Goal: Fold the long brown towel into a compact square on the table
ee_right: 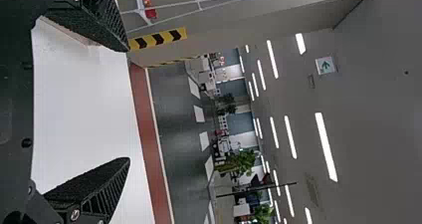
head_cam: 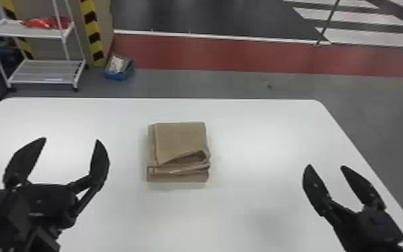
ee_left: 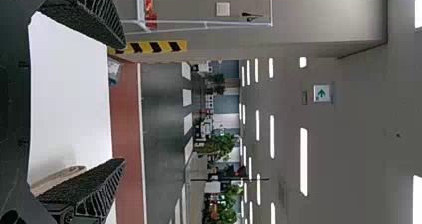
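Left end effector [head_cam: 71, 139]: released, empty
Right end effector [head_cam: 325, 166]: released, empty
Brown towel [head_cam: 181, 139]: likely light, soft, grippy; best pinched at one side through all layers

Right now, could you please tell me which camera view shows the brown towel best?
The head view: the towel lies there in full, nothing covering it, its stacked layers visible. In the left wrist view, the left hand hides part of it; in the right wrist view, a thin strip shows beside the right hand.
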